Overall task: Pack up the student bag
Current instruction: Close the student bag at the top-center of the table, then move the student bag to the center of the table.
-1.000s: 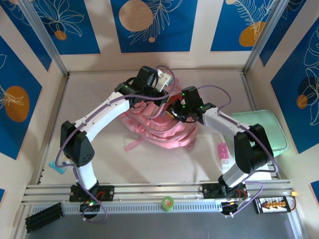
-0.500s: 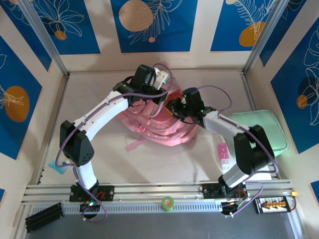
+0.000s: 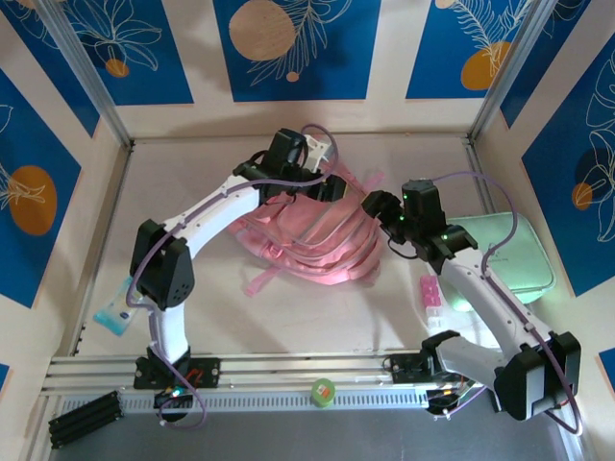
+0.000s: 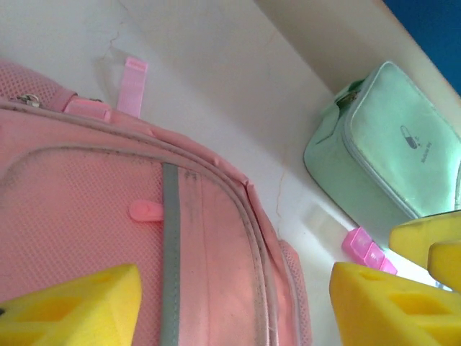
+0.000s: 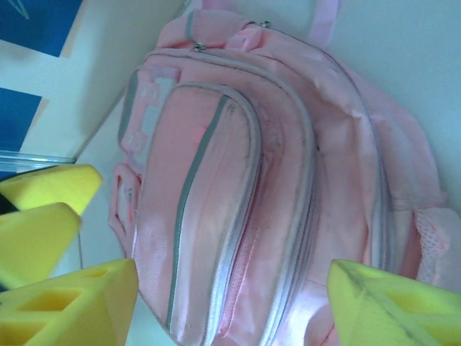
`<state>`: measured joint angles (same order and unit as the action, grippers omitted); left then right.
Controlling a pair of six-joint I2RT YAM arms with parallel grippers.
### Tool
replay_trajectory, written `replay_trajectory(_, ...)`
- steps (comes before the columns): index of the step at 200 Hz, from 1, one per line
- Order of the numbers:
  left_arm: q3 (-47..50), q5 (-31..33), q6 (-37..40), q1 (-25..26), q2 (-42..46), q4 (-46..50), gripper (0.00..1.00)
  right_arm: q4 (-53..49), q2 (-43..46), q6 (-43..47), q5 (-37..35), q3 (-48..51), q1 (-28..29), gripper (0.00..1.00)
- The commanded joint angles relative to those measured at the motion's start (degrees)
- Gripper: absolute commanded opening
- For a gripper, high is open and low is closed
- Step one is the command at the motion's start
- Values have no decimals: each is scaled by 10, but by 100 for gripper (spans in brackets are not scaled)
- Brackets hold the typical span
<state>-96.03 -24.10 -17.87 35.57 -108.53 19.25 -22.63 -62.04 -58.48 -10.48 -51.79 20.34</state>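
Where the pale desk [image 3: 192,279] has its centre lies the large soft pink fabric backpack [image 3: 306,245], zip pockets upward, one strap trailing near-left. Left hand [image 3: 336,187]: over the bag's far edge, fingers spread, nothing held. Right hand [image 3: 375,205]: just right of the bag, likewise spread and empty. Flat mint-green rectangular case [image 3: 509,252]: right edge, apart from the bag. Small pink segmented box [image 3: 430,296]: beside that case.

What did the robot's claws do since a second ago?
The left claw and the right claw both opened, and seem to have let go of the bag. The right claw pulled back to the right, off the bag. The left claw shifted a little right and is above it. The bag, the green case and the pink box stayed about where they were.
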Motion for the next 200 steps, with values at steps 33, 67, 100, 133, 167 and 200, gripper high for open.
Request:
replay_trajectory(33, 236, -26, -173, -121, 134, -167, 76, -38, -54, 46, 6, -31, 16, 76)
replay_trajectory(67, 352, 55, -168, -152, 215, -112, 77, -58, -117, 70, 23, -59, 40, 77)
replay_trajectory(100, 408, 39, -197, -153, 225, -108, 75, -75, -172, 85, 22, -85, 62, 77)
replay_trajectory(133, 422, -7, -233, -153, 202, -149, 67, -83, -205, 87, 27, -100, 70, 77)
replay_trajectory(167, 421, -61, -261, -145, 184, -193, 54, -80, -216, 88, 34, -97, 71, 73)
replay_trajectory(200, 416, -68, -257, -132, 174, -193, 45, -67, -227, 104, 46, -102, 72, 51)
